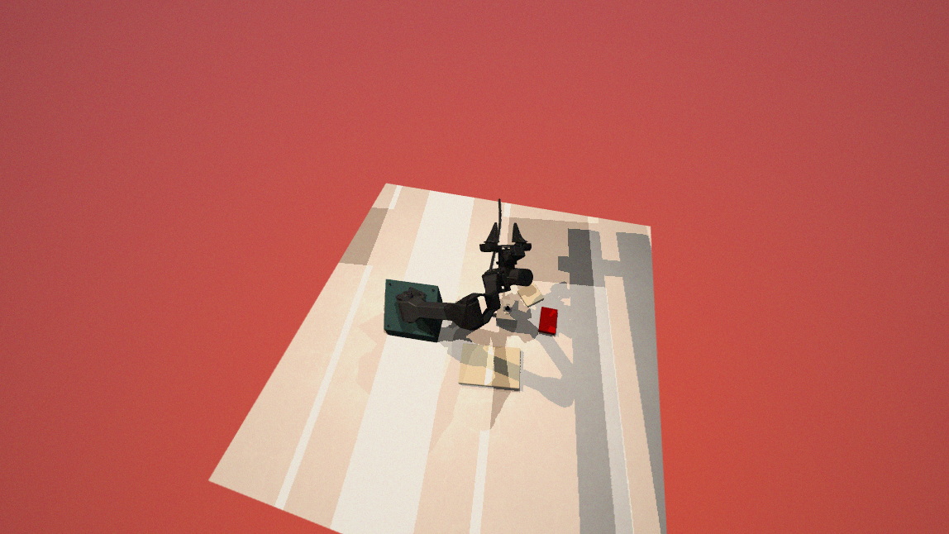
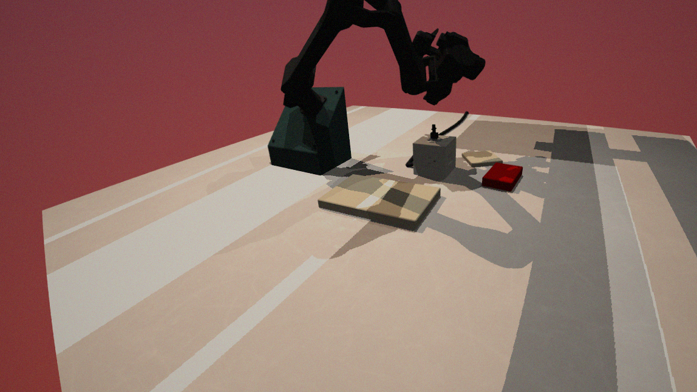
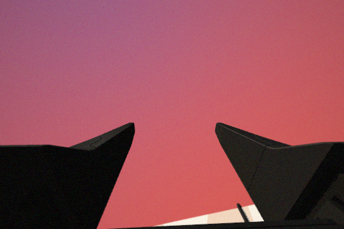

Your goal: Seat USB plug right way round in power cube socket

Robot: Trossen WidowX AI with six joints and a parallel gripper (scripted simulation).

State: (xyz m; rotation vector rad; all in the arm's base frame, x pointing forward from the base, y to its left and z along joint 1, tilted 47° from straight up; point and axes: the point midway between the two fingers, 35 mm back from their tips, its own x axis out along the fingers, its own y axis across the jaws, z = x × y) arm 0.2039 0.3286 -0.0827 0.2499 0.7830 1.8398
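The grey power cube (image 2: 434, 159) (image 1: 506, 322) stands on the table right of the arm's base. The black USB plug (image 2: 434, 133) (image 1: 507, 308) stands upright in the socket on top of the cube. Its depth and which way round it is cannot be told at this size. A black cable (image 2: 454, 124) (image 1: 499, 213) (image 3: 243, 212) rises from behind the cube. My gripper (image 1: 505, 224) (image 3: 175, 126) is open and empty, high above the cube and pointing away toward the table's far edge. In the exterior view the arm's wrist hides most of the fingers.
A red box (image 2: 502, 176) (image 1: 547, 320) lies right of the cube. A small cream block (image 2: 481, 157) (image 1: 531, 294) lies behind it. A larger cream slab (image 2: 359, 195) (image 1: 469, 374) lies in front of the cube. The green arm base (image 2: 308, 146) (image 1: 398, 318) stands at the left.
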